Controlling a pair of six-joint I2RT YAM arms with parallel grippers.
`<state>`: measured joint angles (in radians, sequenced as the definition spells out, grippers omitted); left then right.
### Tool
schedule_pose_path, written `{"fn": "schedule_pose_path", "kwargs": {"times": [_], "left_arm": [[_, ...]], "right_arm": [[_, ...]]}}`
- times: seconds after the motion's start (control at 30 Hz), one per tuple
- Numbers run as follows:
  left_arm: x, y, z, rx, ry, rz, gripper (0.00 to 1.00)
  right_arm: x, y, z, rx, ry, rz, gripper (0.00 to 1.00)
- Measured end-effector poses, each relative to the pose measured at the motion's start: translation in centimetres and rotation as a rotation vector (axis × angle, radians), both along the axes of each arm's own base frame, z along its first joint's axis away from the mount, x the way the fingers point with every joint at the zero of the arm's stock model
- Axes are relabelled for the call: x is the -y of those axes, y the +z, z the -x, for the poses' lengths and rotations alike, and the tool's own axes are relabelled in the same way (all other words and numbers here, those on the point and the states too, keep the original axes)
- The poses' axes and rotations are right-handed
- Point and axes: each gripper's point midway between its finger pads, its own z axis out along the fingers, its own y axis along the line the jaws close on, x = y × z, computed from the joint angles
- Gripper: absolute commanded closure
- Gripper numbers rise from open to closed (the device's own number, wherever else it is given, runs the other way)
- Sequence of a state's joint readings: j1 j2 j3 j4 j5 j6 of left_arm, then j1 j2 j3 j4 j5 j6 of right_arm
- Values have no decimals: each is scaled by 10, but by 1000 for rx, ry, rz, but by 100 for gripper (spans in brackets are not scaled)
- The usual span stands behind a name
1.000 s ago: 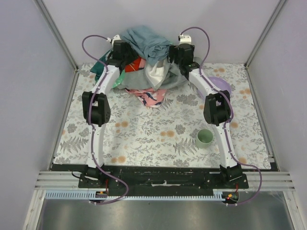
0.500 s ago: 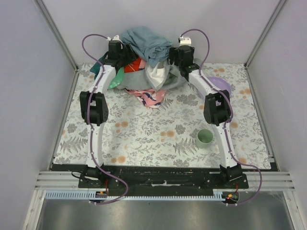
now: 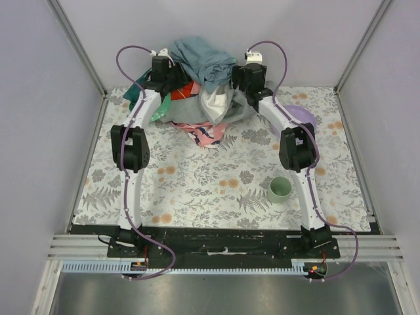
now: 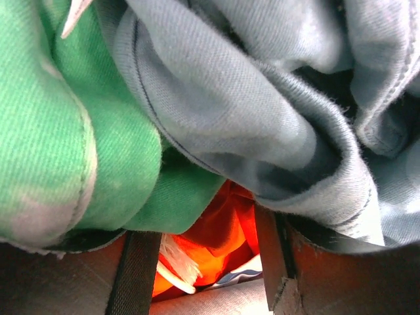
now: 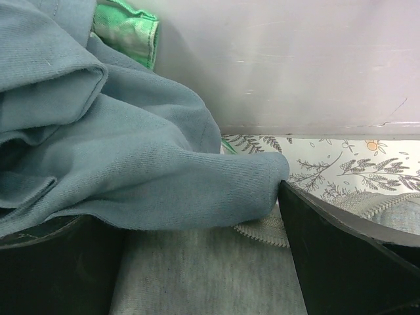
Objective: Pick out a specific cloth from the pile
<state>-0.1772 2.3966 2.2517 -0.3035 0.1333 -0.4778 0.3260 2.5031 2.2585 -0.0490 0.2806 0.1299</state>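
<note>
Heaped at the far edge of the floral table (image 3: 216, 190), the pile (image 3: 200, 62). Tucked into its left side, under grey-blue folds and beside green ones, the cloth (image 4: 220, 230), orange-red. Fingers of the left gripper (image 4: 203, 266) apart, that cloth in the gap. Fingers of the right gripper (image 5: 203, 262) spread wide too, over grey fabric.

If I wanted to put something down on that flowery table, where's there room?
The widest bare patch is mid-table, between the left arm and right arm, in front of the pink cloth and left of the green cup. The back is crowded by the pile and purple dish.
</note>
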Motion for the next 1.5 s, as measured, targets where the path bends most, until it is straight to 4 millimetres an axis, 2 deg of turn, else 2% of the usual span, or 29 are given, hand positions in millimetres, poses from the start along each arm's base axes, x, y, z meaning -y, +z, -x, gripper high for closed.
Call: {"fn": "schedule_pose_path", "kwargs": {"times": [0.03,0.1,0.2,0.33,0.47,0.57,0.63,0.7,0.73,0.83,0.93,0.97,1.03,1.13,1.2,1.3,1.37,1.43,1.5], "left_arm": [[1,0,0,2,-1,1,45],[3,2,0,8,-5,2,69],[11,6,-1,23,-20,15,98],[24,8,3,25,-54,31,98],[27,11,11,12,-87,45,98],[29,26,39,-6,-123,64,98],[28,50,67,6,-144,74,98],[25,82,93,42,-153,81,98],[25,104,106,76,-158,86,98],[20,190,144,231,-165,104,98],[9,265,178,380,-161,123,98],[4,303,193,462,-158,132,98],[-3,362,217,597,-155,149,98],[-14,449,271,820,-165,179,98],[-21,494,313,946,-171,201,98],[-32,536,370,1081,-182,223,98],[-37,551,404,1142,-195,230,98],[-40,556,425,1172,-202,236,98],[-43,552,441,1179,-207,243,98]], "right_arm": [[0,0,0,1,0,0,2],[0,-1,0,1,0,-1,2],[0,-2,0,1,1,-2,2],[1,-4,0,-3,1,0,2],[1,-6,0,-7,4,-1,2],[1,-7,1,-10,5,-1,2],[0,-8,2,-16,8,-3,2],[-1,-10,3,-27,11,-4,2],[-2,-12,4,-33,12,-3,2],[-2,-15,6,-53,14,0,2],[-5,-17,7,-71,17,9,2],[-6,-18,8,-75,19,13,2],[-11,-22,8,-85,25,17,2],[-22,-28,10,-92,40,21,2],[-28,-33,11,-100,46,25,2],[-32,-36,13,-108,52,28,2],[-32,-37,13,-109,52,29,2],[-32,-37,14,-111,52,29,2],[-31,-38,16,-115,54,30,2]]}}
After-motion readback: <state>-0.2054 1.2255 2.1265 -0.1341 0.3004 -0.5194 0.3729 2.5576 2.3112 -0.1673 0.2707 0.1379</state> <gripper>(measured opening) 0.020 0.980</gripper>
